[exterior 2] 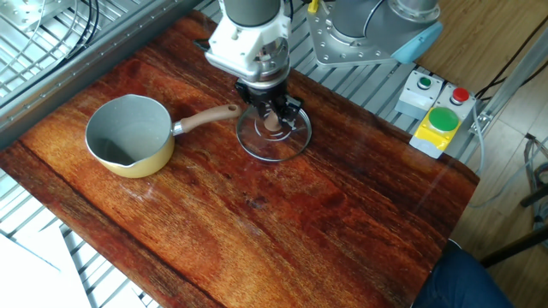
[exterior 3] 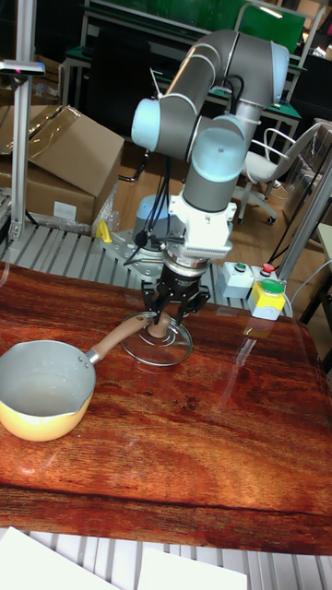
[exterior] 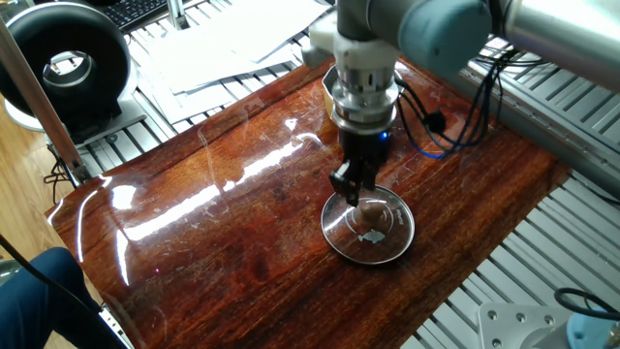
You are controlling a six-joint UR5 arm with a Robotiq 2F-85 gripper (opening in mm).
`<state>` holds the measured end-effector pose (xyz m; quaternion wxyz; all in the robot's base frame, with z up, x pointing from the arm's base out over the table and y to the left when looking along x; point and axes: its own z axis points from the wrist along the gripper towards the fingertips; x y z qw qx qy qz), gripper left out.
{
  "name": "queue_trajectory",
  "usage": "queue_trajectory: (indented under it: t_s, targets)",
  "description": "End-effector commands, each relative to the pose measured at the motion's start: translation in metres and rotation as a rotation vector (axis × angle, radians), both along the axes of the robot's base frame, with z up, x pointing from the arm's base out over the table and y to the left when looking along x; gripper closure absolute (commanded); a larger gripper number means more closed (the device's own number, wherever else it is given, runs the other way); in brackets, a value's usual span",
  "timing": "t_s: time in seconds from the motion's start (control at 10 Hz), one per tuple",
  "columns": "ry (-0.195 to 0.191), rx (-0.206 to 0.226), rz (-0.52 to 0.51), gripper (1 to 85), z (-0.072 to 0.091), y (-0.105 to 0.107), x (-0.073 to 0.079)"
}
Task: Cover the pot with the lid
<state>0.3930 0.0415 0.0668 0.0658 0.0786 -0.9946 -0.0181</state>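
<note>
The glass lid (exterior: 368, 226) lies flat on the red-brown wooden table (exterior: 213, 223), knob upward. Its brown wooden knob (exterior 2: 271, 122) sits at the centre of the clear disc, and a thin metal rim runs round the edge.

The gripper (exterior 2: 273, 112) points straight down over the lid, with its fingers spread apart on either side of the knob. In the tall fixed view the black fingers (exterior 3: 153, 301) splay outward above the lid and the knob shows between them. Whether the fingertips touch the knob or the glass cannot be told from these views; the jaws are not closed on anything. A blue indicator light shows on the gripper body in one fixed view (just above the fingers).

The yellow saucepan (exterior 2: 128, 135) stands upright on the table, beside the lid and apart from it. Its pale grey-white interior is uncovered and holds nothing visible. The light wooden handle (exterior 2: 208, 119) points toward the lid; its tip ends just beside the lid's rim. In one fixed view the saucepan is almost wholly hidden behind the arm.

Other items, located relative to the lid:
- A control box with a green button (exterior 2: 443, 119) and a smaller red button (exterior 2: 460, 95) stands off the table edge, well apart from the lid, on the side away from the saucepan.
- The grey mounting base of the arm (exterior 2: 364, 34) stands behind the lid, beyond the table edge.
- A black ring-shaped device (exterior: 63, 63) sits off the table, well apart from the lid.
</note>
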Motion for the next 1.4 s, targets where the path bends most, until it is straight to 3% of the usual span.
queue_trajectory:
  t_s: [0.0,0.7,1.3]
  targets:
    - [-0.013,0.007,0.02,40.3,-0.0122,-0.0009,-0.0069]
    - [-0.026,0.014,0.047,37.3,-0.0201,-0.0039,-0.0106]
    - [-0.028,0.001,0.015,47.0,-0.0204,-0.0021,-0.0079]
